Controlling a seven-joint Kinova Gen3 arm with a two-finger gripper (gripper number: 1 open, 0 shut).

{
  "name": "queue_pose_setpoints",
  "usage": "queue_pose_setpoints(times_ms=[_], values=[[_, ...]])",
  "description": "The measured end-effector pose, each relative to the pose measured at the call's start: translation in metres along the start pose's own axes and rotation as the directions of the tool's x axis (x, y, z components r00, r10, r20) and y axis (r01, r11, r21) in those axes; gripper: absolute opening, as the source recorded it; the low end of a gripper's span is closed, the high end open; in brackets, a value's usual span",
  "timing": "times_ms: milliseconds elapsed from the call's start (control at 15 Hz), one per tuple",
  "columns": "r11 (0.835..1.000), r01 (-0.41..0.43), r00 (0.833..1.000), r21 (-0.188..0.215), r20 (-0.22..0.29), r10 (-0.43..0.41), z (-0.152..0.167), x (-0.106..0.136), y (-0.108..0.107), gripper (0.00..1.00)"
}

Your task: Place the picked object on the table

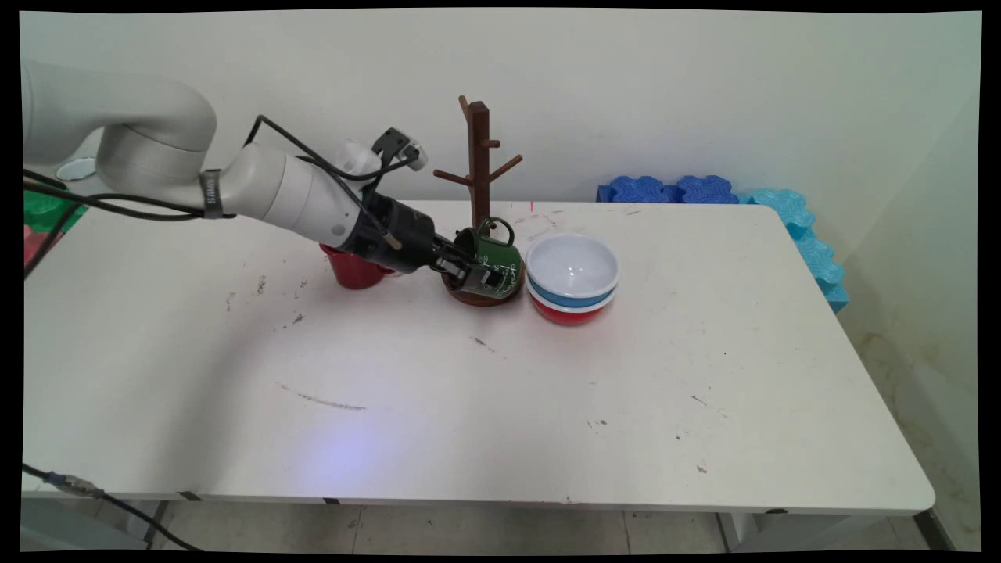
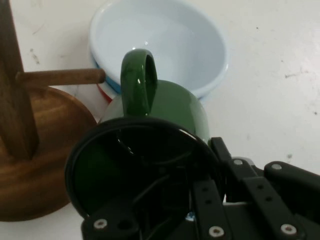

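Note:
My gripper (image 1: pixel 469 274) is shut on the rim of a green mug (image 1: pixel 494 256), one finger inside it and one outside. The mug lies tilted on its side, low over the round base (image 1: pixel 486 297) of a brown wooden mug tree (image 1: pixel 478 156). In the hand view the green mug (image 2: pixel 170 105) has its mouth toward the camera and its handle up, close to a peg (image 2: pixel 60 76) of the tree, with the gripper (image 2: pixel 207 170) at its rim. Just right of the mug stands a stack of bowls (image 1: pixel 572 266), white on top, blue and red beneath.
A red mug (image 1: pixel 353 270) stands on the table (image 1: pixel 500 407) behind my wrist, left of the tree. Blue foam pieces (image 1: pixel 672 189) lie along the wall and down the table's far right side (image 1: pixel 817 254). Black cables hang from the arm at the left.

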Motion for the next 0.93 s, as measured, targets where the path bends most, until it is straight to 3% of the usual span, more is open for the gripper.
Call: queue_pose_setpoints(times_ms=[467, 933], values=[[0.994, -0.105, 0.994, 0.007, 0.041, 0.104, -0.028, -0.005, 0.002, 0.0], [0.975, -0.222, 0.97, 0.022, 0.111, 0.218, -0.059, -0.012, -0.001, 0.0]])
